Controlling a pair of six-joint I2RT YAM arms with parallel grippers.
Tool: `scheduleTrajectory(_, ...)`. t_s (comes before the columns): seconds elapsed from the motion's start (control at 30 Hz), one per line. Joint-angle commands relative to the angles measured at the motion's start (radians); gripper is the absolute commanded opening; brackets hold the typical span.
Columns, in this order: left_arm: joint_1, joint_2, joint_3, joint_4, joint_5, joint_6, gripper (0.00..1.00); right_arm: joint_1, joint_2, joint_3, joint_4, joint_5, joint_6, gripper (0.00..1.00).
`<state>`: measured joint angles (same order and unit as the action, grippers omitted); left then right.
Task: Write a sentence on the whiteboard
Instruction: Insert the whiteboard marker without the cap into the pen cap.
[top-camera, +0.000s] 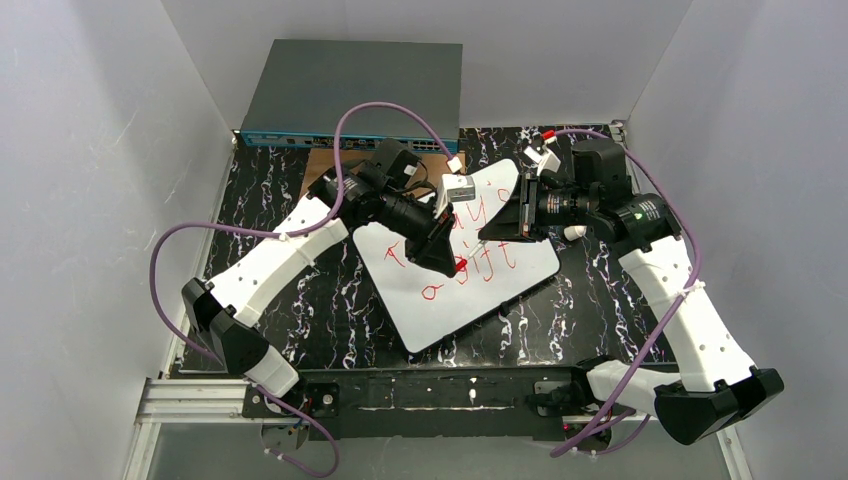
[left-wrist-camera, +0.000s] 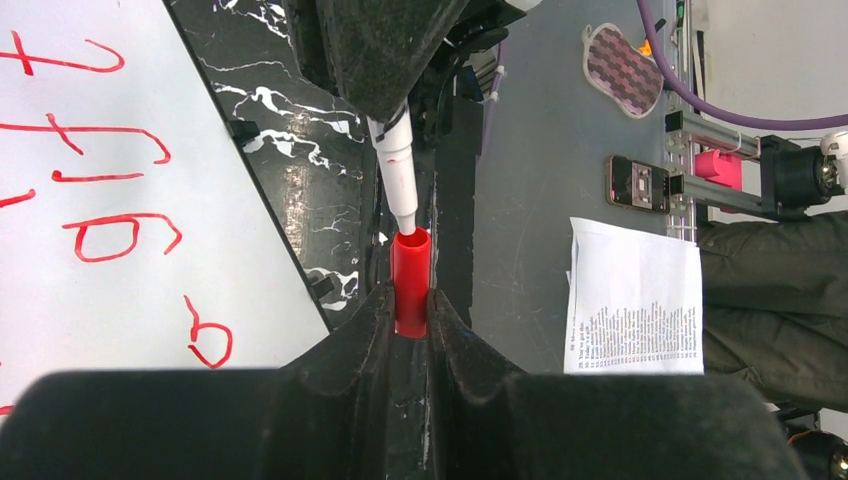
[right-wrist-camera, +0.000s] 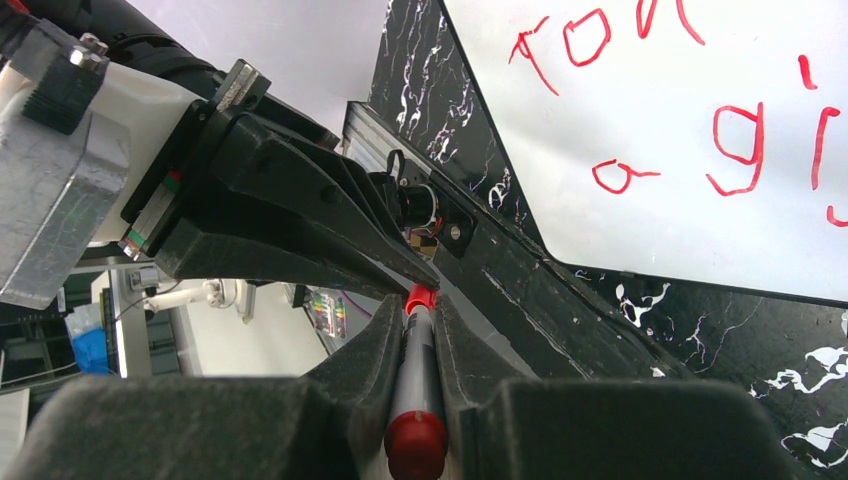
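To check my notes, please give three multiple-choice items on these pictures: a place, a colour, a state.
1. Where is the grey box relative to the whiteboard? A beyond it; B on it; C under it.
2. The writing is: A blue; B red; C green.
3. The left tool is: A open; B shut on an eraser; C shut on a red cap.
Answers: A, the box stands past the board's far corner; B, every letter is red; C, it pinches the cap.
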<state>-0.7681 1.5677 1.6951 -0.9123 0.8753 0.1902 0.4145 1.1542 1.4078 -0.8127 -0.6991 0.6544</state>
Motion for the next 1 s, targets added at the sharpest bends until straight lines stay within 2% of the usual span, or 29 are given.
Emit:
scheduleTrajectory(0.0, -0.004, -0.003, 0.039, 0.008, 0.017, -0.002, 0.00, -0.001, -0.003, -0.008, 0.027, -0.012, -0.005, 0.01)
scheduleTrajectory(0.4, -0.013, 0.050, 0.076, 0.067, 0.022, -0.108, 0.00, 0.000, -0.004, -0.022, 0.035, -0.021, -0.001, 0.01)
scheduleTrajectory(0.7, -0.012, 0.108, 0.145, 0.112, 0.007, -0.267, 0.00, 0.004, 0.006, -0.022, 0.011, -0.018, -0.013, 0.01)
scheduleTrajectory(0.97, -0.012, 0.128, 0.190, 0.120, -0.010, -0.291, 0.00, 0.021, 0.058, -0.003, -0.068, -0.052, -0.071, 0.01)
